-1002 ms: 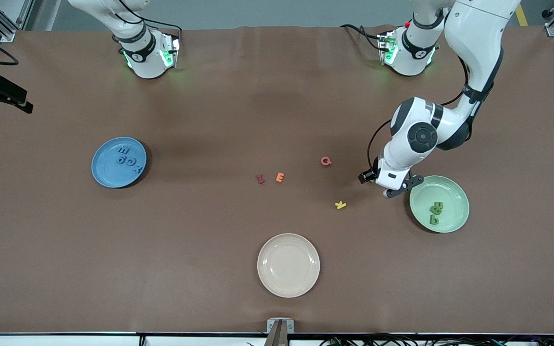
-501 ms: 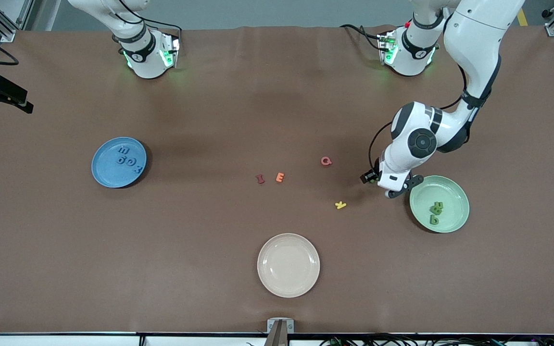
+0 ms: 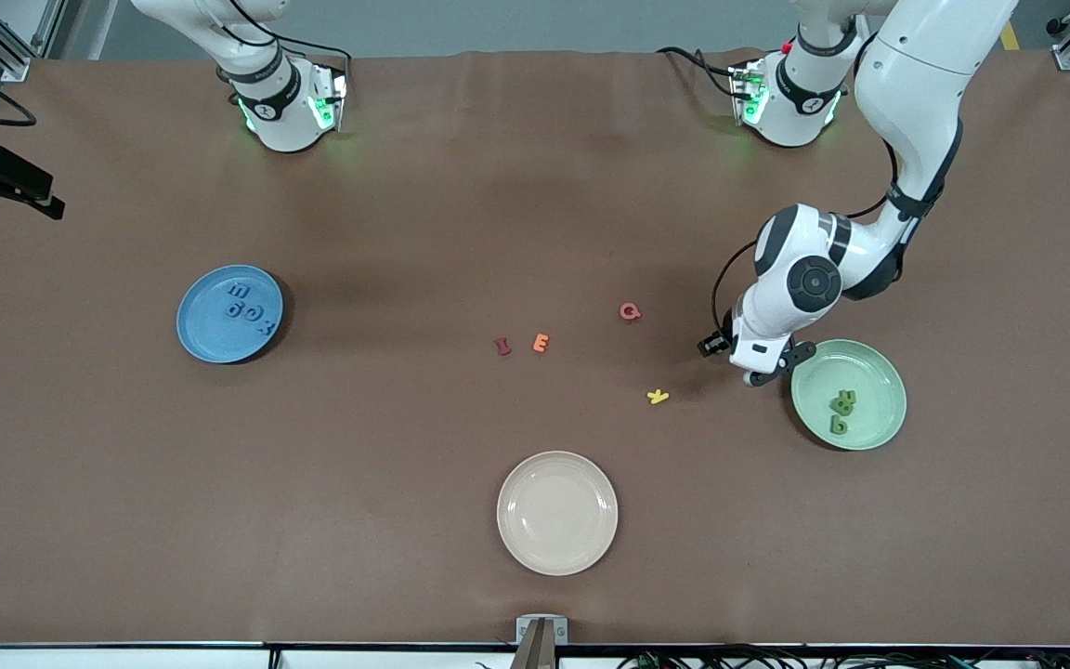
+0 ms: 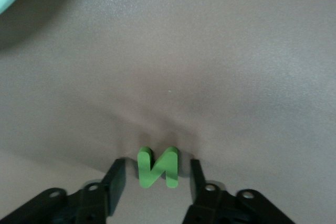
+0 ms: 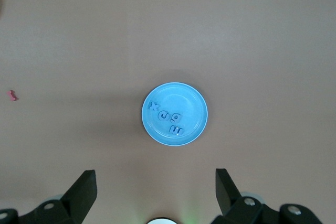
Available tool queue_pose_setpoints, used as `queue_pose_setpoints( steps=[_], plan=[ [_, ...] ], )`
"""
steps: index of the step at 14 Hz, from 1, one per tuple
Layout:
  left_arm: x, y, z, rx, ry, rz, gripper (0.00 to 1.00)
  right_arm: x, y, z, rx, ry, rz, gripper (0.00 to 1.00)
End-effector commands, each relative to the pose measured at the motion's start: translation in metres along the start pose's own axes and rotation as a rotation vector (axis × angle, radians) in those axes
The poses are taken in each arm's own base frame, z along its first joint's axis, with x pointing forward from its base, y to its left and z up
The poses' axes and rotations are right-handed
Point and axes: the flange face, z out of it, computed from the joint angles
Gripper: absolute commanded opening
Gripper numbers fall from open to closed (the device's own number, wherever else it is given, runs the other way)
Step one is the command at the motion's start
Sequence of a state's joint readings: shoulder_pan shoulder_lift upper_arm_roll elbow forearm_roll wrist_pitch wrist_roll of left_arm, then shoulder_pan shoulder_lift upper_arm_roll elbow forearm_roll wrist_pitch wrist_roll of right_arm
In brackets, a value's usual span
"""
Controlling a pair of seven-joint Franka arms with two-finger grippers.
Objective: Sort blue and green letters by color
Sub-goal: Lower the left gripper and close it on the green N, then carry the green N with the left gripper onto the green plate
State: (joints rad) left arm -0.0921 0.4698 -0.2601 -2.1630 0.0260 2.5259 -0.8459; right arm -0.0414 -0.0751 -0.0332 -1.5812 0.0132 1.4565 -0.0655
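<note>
Olive-green foam letter N is seen lying flat on the brown table, just beside the pale green round plate, on the side of that plate toward the right arm's end of the table. It is bracketed by the black fingers of the left gripper, one on each side with a narrow gap left to either edge, so the jaws are judged to be part-way in and not yet clenched on it; nothing is held. The gripper is brought low over the table so that the thin letter can be pinched by its edges.

Three other olive-green letters are already gathered in the green plate, stacked close together, which suggests that the N is the last of that colour. Four medium-blue foam letters are laid in the blue round plate, well apart from the green plate, toward the right arm's end of the table. The right gripper is held high over that blue plate with its fingers spread wide and empty; that arm waits.

A cream round plate sits empty, nearer to the front camera than the green plate. Red, orange and pink letters and a yellow letter are left loose between the blue and green plates, as they are not part of the sorting
</note>
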Motion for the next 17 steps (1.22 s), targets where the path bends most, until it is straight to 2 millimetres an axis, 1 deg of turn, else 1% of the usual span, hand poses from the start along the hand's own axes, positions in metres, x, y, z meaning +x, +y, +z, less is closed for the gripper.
queue_pose_setpoints(
  steps=[1,3,4,5,7,10,11,12,13,15,16,17],
  plan=[
    [0.001,0.000,0.002,-0.011,0.005,-0.015,0.45,-0.007,0.002,-0.003,-0.003,0.010,0.003,1.00],
    [0.003,0.001,0.000,-0.014,0.008,-0.018,0.26,-0.007,0.002,-0.003,-0.003,0.010,0.003,1.00],
    [0.004,0.002,-0.005,-0.021,0.014,-0.022,0.16,-0.007,0.002,-0.003,-0.003,0.008,0.003,1.00],
    [0.008,0.000,-0.012,-0.027,0.024,-0.025,0.10,-0.007,0.002,-0.003,-0.003,0.008,0.003,1.00],
    [0.014,0.004,-0.040,-0.052,0.060,-0.025,0.08,-0.007,0.002,-0.003,-0.003,0.008,0.003,1.00],
    [0.029,0.014,-0.084,-0.046,0.073,-0.023,0.08,-0.006,0.002,-0.002,-0.003,0.008,0.003,1.00],
    [0.039,0.014,-0.102,-0.047,0.080,-0.031,0.08,-0.006,0.002,-0.002,-0.003,0.008,0.003,1.00],
    [0.054,0.011,-0.117,-0.038,0.091,-0.038,0.08,-0.006,0.002,-0.002,-0.003,0.008,0.003,1.00],
    [0.064,0.008,-0.128,-0.013,0.106,-0.022,0.08,-0.005,0.003,-0.002,-0.003,0.010,0.005,1.00],
    [0.092,-0.013,-0.139,0.028,0.139,0.035,0.08,-0.004,0.005,-0.002,-0.003,0.013,0.008,1.00],
    [0.101,-0.023,-0.135,0.040,0.137,0.073,0.08,-0.004,0.005,-0.002,-0.003,0.013,0.008,1.00],
    [0.113,-0.034,-0.137,0.045,0.142,0.102,0.08,-0.004,0.003,-0.002,-0.002,0.016,0.005,1.00]
  ],
)
